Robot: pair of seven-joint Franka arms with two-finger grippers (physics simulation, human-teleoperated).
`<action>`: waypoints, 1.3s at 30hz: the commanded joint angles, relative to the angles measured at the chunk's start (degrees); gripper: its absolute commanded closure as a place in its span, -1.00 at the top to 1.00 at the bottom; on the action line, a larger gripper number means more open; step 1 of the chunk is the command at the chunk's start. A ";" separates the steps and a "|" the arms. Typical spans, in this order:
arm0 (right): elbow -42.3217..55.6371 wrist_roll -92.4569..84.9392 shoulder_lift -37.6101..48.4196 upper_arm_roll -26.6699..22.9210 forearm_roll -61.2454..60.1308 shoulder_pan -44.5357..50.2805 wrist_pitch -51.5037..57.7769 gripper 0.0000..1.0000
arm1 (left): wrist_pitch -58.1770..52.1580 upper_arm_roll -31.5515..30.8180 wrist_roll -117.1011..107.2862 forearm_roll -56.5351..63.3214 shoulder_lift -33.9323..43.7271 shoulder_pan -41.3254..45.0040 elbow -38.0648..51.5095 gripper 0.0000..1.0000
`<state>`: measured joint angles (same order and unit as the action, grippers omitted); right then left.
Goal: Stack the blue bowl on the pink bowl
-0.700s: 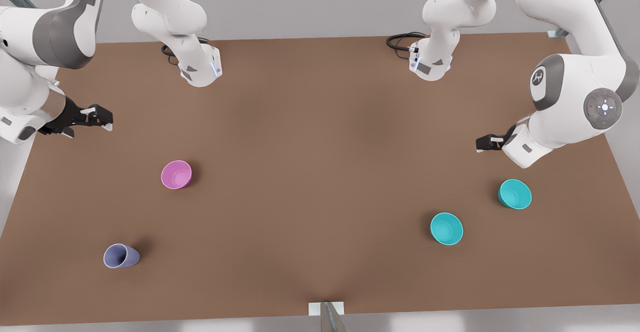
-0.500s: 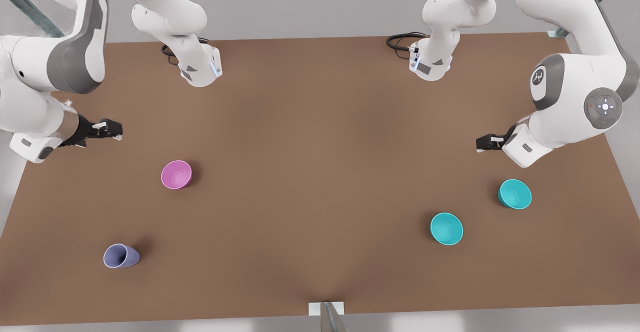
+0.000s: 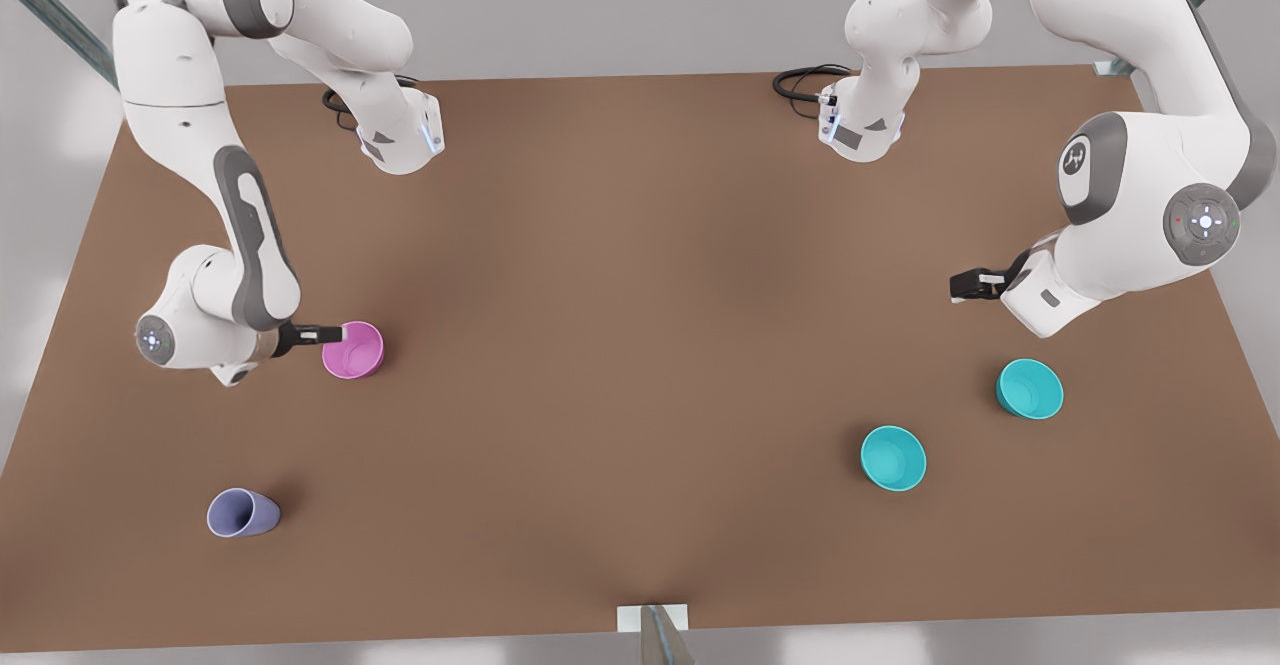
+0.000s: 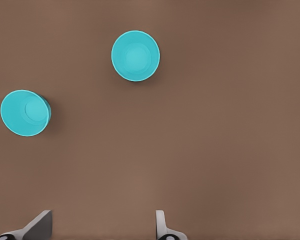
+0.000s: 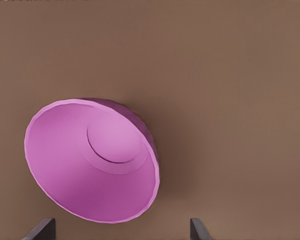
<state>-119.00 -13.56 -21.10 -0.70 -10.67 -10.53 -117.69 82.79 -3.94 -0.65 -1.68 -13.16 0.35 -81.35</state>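
Note:
The pink bowl [image 3: 354,349] [image 5: 97,160] stands upright on the front view's left side of the table. My right gripper [image 3: 328,333] [image 5: 119,231] is open and hangs right at the bowl's left rim, with nothing held. Two alike blue bowls [image 3: 893,458] [image 3: 1030,389] stand on the front view's right; the left wrist view shows them as one blue bowl [image 4: 135,55] and another [image 4: 25,112]. My left gripper [image 3: 968,285] [image 4: 100,227] waits open above the table behind them, apart from both.
A lavender-blue cup [image 3: 242,513] stands near the front left corner of the brown table [image 3: 640,245]. Both arm bases [image 3: 400,140] [image 3: 860,130] and black cables [image 3: 800,80] sit at the back edge.
My right arm has swung from the table's left edge down and inward to the pink bowl's rim. The left arm has hardly moved. No bowl has shifted.

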 commanded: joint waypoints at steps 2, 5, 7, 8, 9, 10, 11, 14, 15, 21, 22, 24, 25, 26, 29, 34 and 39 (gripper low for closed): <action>-3.25 0.91 -0.34 0.00 -1.55 -0.54 -16.87 1.00 | -0.26 -0.01 0.21 0.10 0.06 0.00 0.05 1.00; -3.25 -0.50 -1.57 0.00 -3.31 -1.68 -17.66 1.00 | -0.26 -0.01 0.21 0.10 0.06 0.00 -0.04 1.00; -4.30 -2.25 -2.37 0.00 -4.89 -1.95 -17.66 1.00 | -0.26 -0.01 0.21 0.10 0.06 0.00 0.05 1.00; -5.27 -2.70 -2.37 0.09 -5.77 -1.95 -17.66 1.00 | -0.26 -0.01 0.12 0.10 0.06 0.00 -0.04 1.00; -5.45 -2.78 -2.37 0.09 -6.03 -1.95 -17.66 1.00 | -0.26 -0.01 -0.14 0.01 0.06 0.00 0.05 1.00; -5.89 -2.78 -2.37 0.09 -6.03 -1.95 -17.75 1.00 | -0.26 -0.01 -0.15 0.01 0.06 0.00 -0.04 1.00; -6.06 -2.78 -2.54 0.09 -6.03 -1.95 -17.66 1.00 | -0.26 -0.01 -0.06 0.01 0.06 0.00 -0.04 1.00; -7.12 -2.78 -2.45 0.44 -6.56 -1.86 -17.66 0.99 | -0.26 -0.01 -0.15 0.01 0.06 0.09 -0.04 1.00; -7.12 -2.70 -2.45 0.44 -6.56 -1.86 -17.66 0.98 | -0.26 -0.01 -0.15 0.01 0.06 0.09 -0.04 1.00; -7.12 -2.78 -2.01 0.53 -6.47 -1.68 -16.78 -0.37 | -0.35 -0.01 -0.15 0.01 0.06 0.09 0.05 1.00; -6.94 -2.70 -2.01 0.53 -6.47 -1.68 -16.78 -0.56 | -0.35 -0.01 -0.15 0.01 0.06 0.09 0.05 1.00; -6.59 -2.78 -2.01 0.53 -6.47 -1.68 -16.52 -0.57 | -0.35 -0.01 -0.15 0.01 0.06 0.09 0.05 1.00; -5.80 -2.78 -2.01 0.53 -6.47 -1.68 -14.85 -0.57 | -0.35 -0.01 -0.15 0.01 0.06 0.09 0.05 1.00; -5.63 -2.87 -2.01 0.62 -6.47 -1.68 -14.67 -0.57 | -0.35 -0.01 -0.15 0.01 0.06 0.09 0.05 1.00; -2.73 -0.50 -0.35 4.12 -6.47 -0.89 -10.55 -0.57 | -0.35 -0.01 -0.15 0.10 0.15 0.09 0.05 1.00; 11.05 21.28 -5.51 11.51 -18.58 16.58 -10.36 -0.57 | -1.14 -0.10 -0.23 0.01 0.32 0.17 0.05 1.00; 34.53 53.98 -22.22 10.99 -18.87 33.47 -11.60 -0.57 | -1.84 -0.19 -0.15 0.01 0.32 0.35 0.14 1.00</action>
<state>-87.19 -2.57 -41.42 10.36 -29.40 21.09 -129.25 81.53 -4.10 -0.76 -1.68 -12.94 0.61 -81.25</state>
